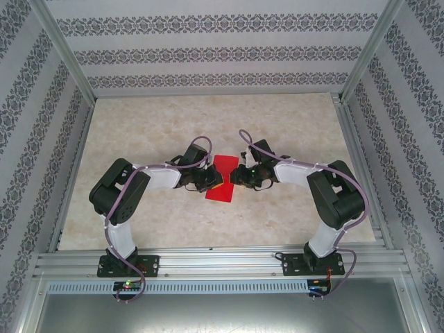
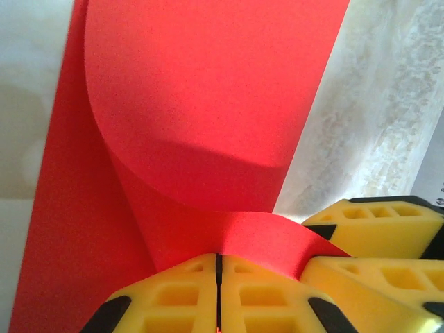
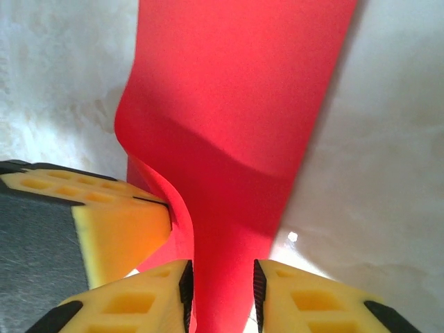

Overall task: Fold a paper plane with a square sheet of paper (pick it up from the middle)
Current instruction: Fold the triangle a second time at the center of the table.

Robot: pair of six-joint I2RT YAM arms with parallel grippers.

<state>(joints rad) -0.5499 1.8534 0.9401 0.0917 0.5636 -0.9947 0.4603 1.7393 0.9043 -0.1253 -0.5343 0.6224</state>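
Observation:
The square sheet of paper is bright red, folded into a long strip, and lies mid-table between the two arms. My left gripper is shut on its edge. In the left wrist view its yellow fingers press together at the gripper and pinch a raised curl of the paper. My right gripper faces it from the other side. In the right wrist view the gripper stands open, and the red strip runs through the gap between its pads. The two grippers nearly touch.
The marbled tabletop has bare room on all sides of the paper. Patterned walls and aluminium rails frame the workspace. The left gripper's fingers crowd the right wrist view, and the right gripper's fingers show in the left wrist view.

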